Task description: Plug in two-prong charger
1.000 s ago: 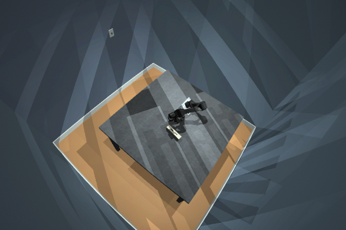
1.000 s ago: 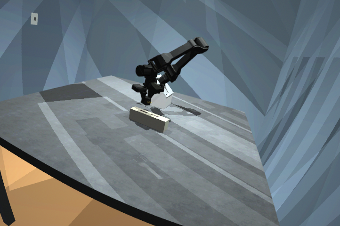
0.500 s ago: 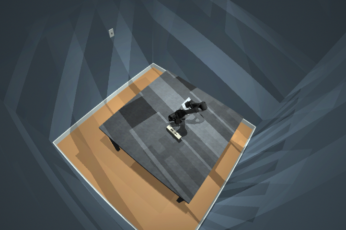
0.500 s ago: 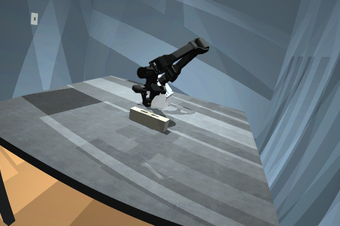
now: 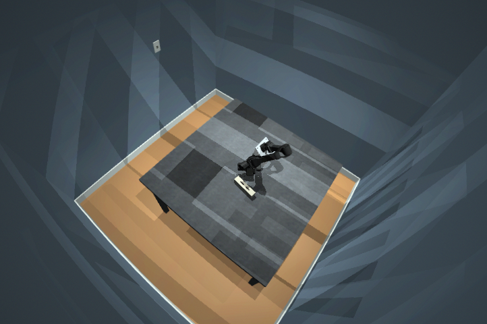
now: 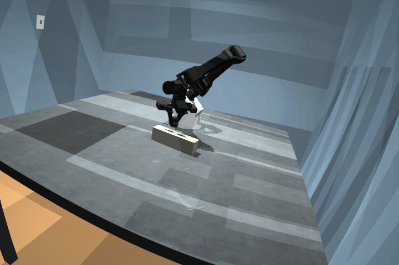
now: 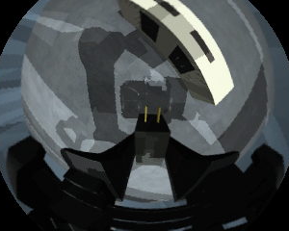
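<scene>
The black charger (image 7: 152, 126) shows in the wrist view with its two gold prongs pointing forward, away from the fingers. My gripper (image 6: 174, 121) (image 7: 150, 135) is shut on the charger and holds it above the table. The cream power strip (image 5: 250, 192) (image 6: 168, 138) (image 7: 223, 88) stands on the table with dark openings in its top. In the exterior view the gripper is just behind the strip's left half, a little above its top. In the wrist view the strip lies ahead and to the right, apart from the prongs. Its child-safety shutter cannot be made out.
The dark grey table (image 5: 213, 206) (image 6: 112, 200) carries the strip and the arm. A white block (image 5: 260, 145) (image 6: 188, 121) stands by the arm's base, behind the gripper. The arm's shadow falls across the table. A white plate (image 5: 156, 46) (image 6: 40, 22) is on the far wall.
</scene>
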Robot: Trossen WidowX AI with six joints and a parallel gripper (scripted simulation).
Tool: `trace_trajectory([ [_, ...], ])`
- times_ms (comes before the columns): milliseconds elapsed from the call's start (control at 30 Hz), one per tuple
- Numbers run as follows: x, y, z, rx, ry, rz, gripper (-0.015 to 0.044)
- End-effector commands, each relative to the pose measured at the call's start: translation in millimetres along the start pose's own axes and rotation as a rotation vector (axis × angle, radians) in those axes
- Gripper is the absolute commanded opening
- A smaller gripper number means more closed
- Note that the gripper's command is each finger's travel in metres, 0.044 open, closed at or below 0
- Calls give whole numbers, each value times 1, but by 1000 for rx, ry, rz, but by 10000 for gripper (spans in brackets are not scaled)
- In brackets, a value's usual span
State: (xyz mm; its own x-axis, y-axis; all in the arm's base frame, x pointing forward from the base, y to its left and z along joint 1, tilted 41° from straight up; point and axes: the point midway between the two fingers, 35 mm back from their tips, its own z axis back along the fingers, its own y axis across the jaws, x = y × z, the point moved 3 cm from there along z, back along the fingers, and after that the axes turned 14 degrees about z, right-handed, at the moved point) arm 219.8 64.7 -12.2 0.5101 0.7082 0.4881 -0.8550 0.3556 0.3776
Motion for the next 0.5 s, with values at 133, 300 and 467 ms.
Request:
trace_trajectory([
  [133,5,3,-4,7,-6,-100,0],
  [300,8,4,-6,10,-7,-157,0],
  [467,10,6,-8,14,-8,-215,0],
])
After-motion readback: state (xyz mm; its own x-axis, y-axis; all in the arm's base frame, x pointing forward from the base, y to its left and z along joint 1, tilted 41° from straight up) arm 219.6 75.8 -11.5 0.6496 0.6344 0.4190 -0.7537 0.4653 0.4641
